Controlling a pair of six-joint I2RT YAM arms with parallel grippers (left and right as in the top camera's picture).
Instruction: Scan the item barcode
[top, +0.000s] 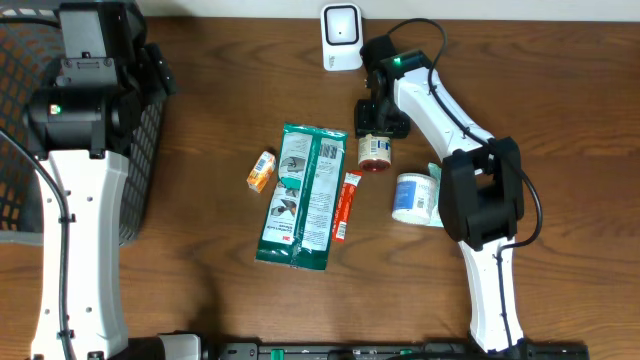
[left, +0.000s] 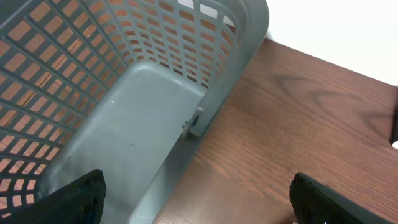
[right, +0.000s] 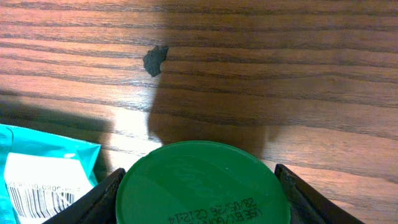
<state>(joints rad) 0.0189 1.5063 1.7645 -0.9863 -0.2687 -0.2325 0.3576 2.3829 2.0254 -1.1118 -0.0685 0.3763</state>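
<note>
Right claw (right: 199, 196) straddles the round green-lidded jar (right: 205, 177), lid facing it; whether it pinches yet I cannot tell. Left claw (left: 199, 199), spread wide, hangs far off over grey mesh basket (left: 143, 118).

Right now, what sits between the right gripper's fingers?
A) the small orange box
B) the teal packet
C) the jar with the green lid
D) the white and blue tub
C: in the right wrist view the jar with the green lid fills the gap between the fingers of the right gripper; the teal packet lies off to one side.
</note>
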